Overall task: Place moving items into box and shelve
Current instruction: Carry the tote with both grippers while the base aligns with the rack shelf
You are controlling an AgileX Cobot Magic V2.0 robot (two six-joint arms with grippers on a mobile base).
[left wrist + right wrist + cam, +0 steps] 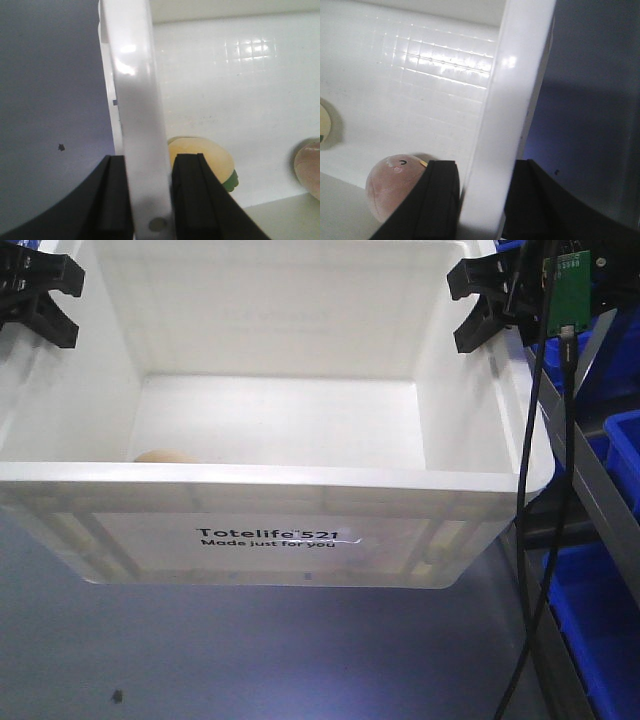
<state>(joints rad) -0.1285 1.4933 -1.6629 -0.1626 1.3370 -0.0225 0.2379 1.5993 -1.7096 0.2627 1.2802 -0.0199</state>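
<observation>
At the left wall of the box [300, 478], my left gripper [150, 200] is clamped on the rim, one finger inside and one outside. Inside the box, the cream fruit [200, 161] lies near that left wall. The reddish-brown fruit [395, 186] sits by the right wall, just beside the inner finger of my right gripper [482, 200], which pinches the right rim the same way. My worry is the carry: the smooth rim could slip through the pads, uneven arm motion could tilt the box, and the blue bins [600, 630] right of the box could catch its corner.
</observation>
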